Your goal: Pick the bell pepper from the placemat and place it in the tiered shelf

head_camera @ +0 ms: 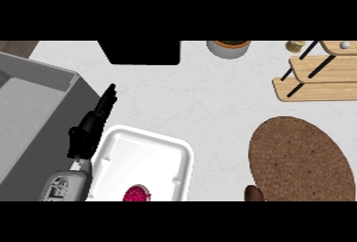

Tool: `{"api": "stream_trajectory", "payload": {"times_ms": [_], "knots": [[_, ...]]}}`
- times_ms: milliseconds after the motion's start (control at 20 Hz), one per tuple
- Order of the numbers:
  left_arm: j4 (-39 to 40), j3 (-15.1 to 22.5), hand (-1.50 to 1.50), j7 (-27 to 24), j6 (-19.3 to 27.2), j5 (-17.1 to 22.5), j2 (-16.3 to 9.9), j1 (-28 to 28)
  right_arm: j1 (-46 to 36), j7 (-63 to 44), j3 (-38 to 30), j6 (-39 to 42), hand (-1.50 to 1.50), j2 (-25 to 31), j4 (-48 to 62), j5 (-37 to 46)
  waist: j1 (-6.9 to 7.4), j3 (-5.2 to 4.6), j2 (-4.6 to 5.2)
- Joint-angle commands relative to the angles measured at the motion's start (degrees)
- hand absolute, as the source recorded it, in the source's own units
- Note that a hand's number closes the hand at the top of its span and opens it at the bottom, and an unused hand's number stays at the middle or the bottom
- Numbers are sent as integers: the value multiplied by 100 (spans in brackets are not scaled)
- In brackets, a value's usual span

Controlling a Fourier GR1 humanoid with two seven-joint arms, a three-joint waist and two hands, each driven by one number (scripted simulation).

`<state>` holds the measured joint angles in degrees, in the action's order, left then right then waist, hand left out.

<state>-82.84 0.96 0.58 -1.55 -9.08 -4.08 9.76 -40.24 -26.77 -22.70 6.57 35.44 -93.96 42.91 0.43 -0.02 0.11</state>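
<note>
– Looking for the pepper first: only a small dark reddish-brown rounded shape (253, 193) shows, cut by the view's lower edge, touching the left rim of the round brown woven placemat (300, 158). Cannot tell if it is the bell pepper.

– And relative to the hand?

– Well apart. The black left hand (93, 128) is far to the view's left, with the white rectangular tray (150, 156) between them. The light wooden tiered shelf (317, 78) stands at far right, beyond the placemat.

– Hand state?

– Fingers straight and pressed together, pointing away from the robot and slightly right. It holds nothing. Contact with the tray's left rim cannot be judged.

– Pose?

– Grey left forearm (66, 186) rises from the lower edge, beside the tray's left side; the hand lies over the dark outer side of the open grey box. A round pink-red item (137, 194) sits in the tray's near end.
</note>
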Motion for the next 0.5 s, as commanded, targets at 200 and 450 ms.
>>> {"api": "stream_trajectory", "payload": {"times_ms": [200, 450], "knots": [[-413, 52, 0, 367, -74, 52, 8, -28, -241, 1341, 433, -1109, 150, 128, 1382, 554, 53, 3, 4], [-507, -12, 0, 390, -89, 79, -42, -74, -380, 1672, 274, -2066, 150, -71, 2605, 775, 71, 4, 7]]}}
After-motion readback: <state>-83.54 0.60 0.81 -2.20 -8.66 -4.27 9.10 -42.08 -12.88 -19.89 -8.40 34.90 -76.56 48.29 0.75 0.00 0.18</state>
